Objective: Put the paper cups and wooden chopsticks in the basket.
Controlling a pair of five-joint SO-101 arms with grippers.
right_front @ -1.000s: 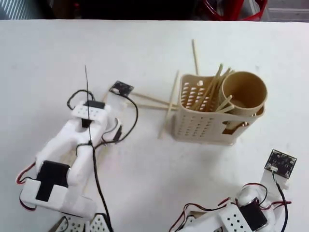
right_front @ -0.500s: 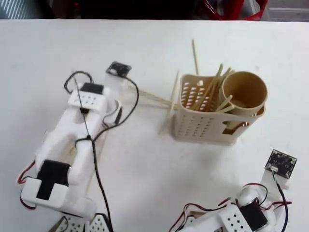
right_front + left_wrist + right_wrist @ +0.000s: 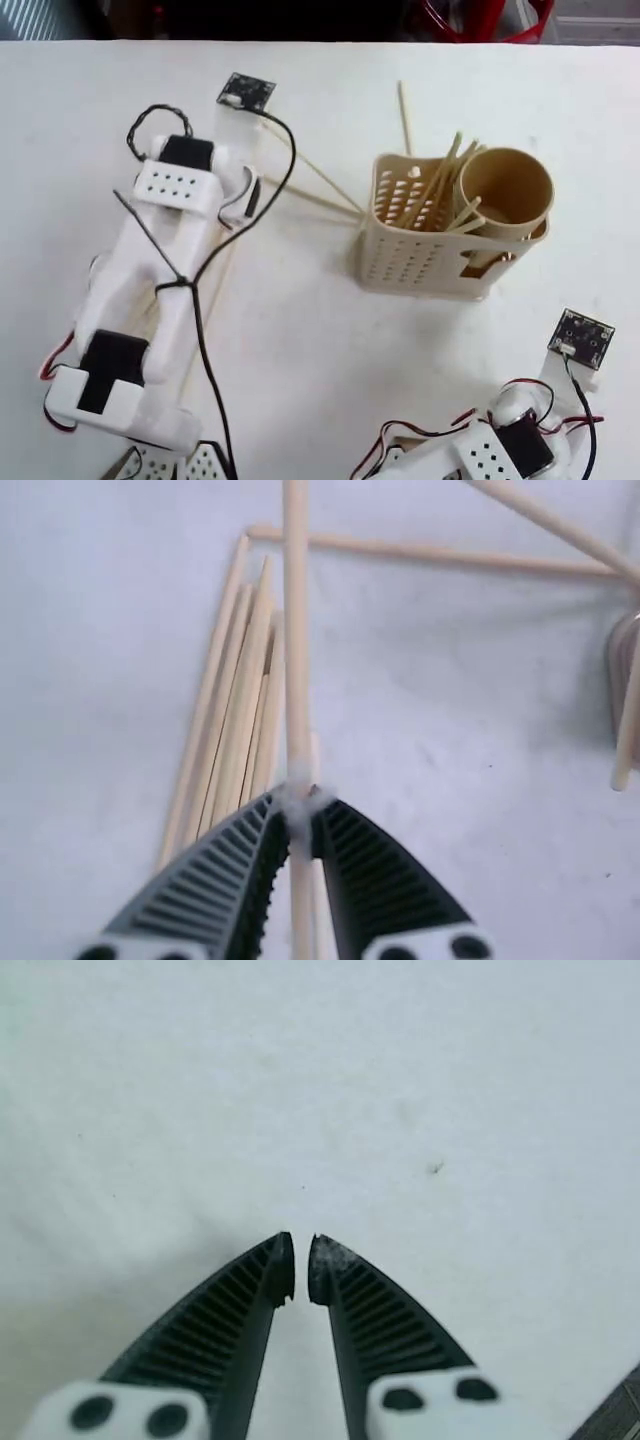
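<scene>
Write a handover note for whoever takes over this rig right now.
Left gripper: shut on one chopstick, left of the basket.
Right gripper: shut, empty, over bare table.
Done: a paper cup and several chopsticks stand in the basket.
Left: the held chopstick, a loose bundle on the table under the left arm, and stray sticks by the basket.
</scene>
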